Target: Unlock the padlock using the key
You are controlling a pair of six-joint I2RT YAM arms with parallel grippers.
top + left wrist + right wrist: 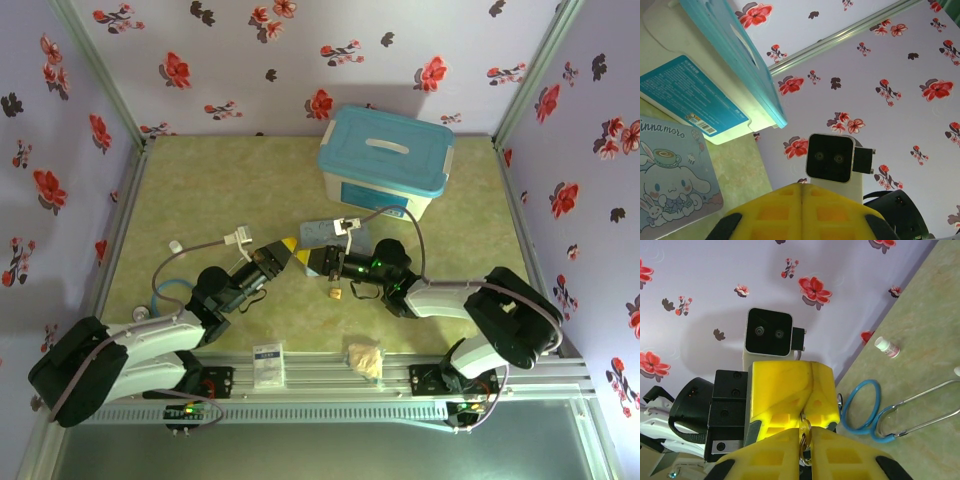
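Jaws of the left gripper (801, 189): pressed together, the yellow pads meeting in one seam. Jaws of the right gripper (805, 442): drawn close, pinching the key (803, 434), a small metal piece with a ring. The key also meets the left gripper's tip; whether the left grips it cannot be told. Both grippers: nose to nose above mid-desk (200, 190). Padlock (335, 293): brass, lying on the desk just beside the right gripper, apart from the key. Cartoon tin (330, 231): just behind the grippers. Blue-lidded box (385, 150): far side. Crumpled wrapper (365, 358): near edge.
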